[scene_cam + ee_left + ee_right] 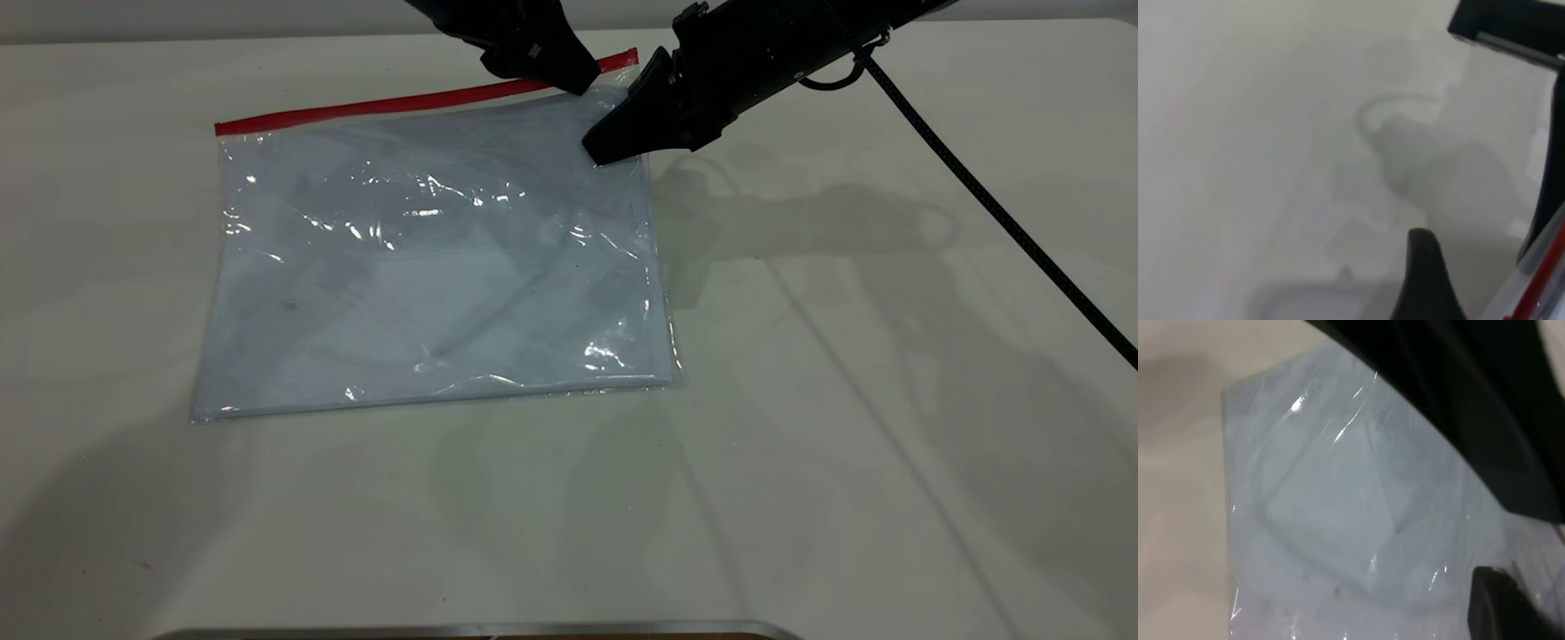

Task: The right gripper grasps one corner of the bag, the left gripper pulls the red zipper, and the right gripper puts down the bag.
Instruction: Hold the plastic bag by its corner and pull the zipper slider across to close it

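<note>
The clear bag lies flat on the white table with white sheets inside, and it fills most of the right wrist view. The red zipper runs along its far edge; a short stretch shows in the left wrist view. My right gripper comes in from the far right, its jaws pinched together on the bag's far right corner; one black finger shows over the plastic. My left gripper hangs at the zipper's right end. It is open, with the red strip beside one finger.
The right arm's black cable trails across the table's right side. A metal edge runs along the near rim of the table. Bare tabletop surrounds the bag.
</note>
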